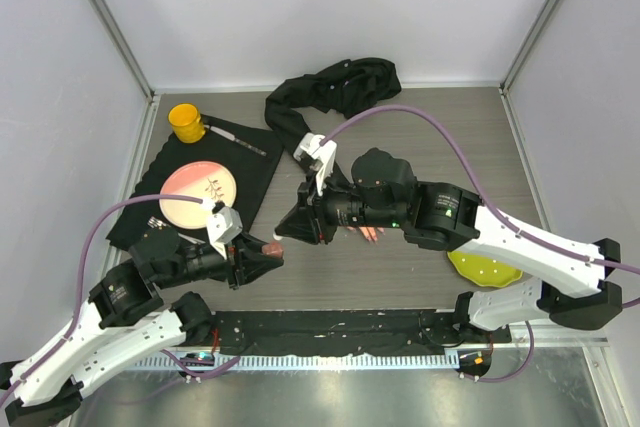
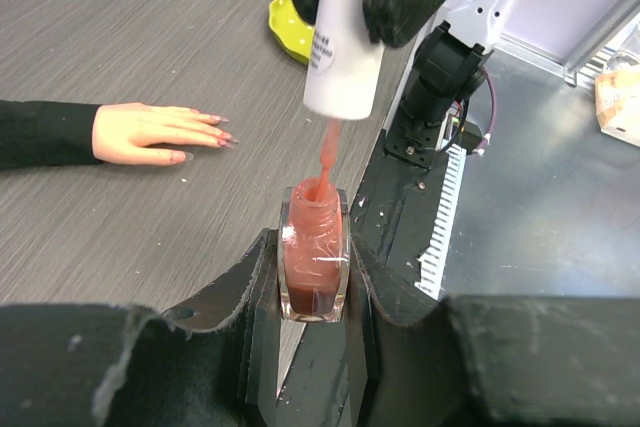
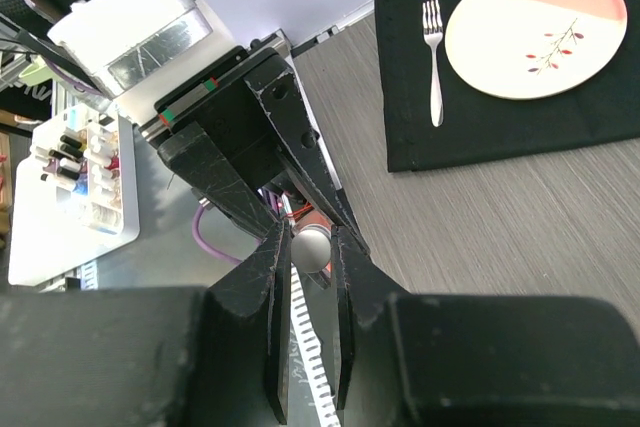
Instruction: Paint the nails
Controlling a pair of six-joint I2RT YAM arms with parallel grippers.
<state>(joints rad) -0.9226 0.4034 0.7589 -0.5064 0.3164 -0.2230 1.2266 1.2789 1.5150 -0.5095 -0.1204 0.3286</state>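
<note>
Left wrist: nails (image 2: 215, 132) lay on grey woodgrain table (image 2: 120, 27), well apart from bottle (image 2: 315, 257).
Glossy pink nails tipped a matte peach hand (image 2: 140, 134). Square glass bottle sat clamped in left gripper (image 2: 313, 265); right gripper (image 3: 310, 243) pinched the white cylindrical cap (image 2: 340, 47), brush (image 2: 327, 152) coated thick, tip at the neck. Judged best: wipe excess on the rim, lift straight.

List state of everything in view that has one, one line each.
polish bottle: uncapped, upright, clamped in left gripper
cap: off, held by right gripper; brush tip at bottle mouth
mannequin hand: flat on table, palm down
nails: pinkish-red; wet or dry unclear
plate: empty, on black cloth
mug: upright
</note>
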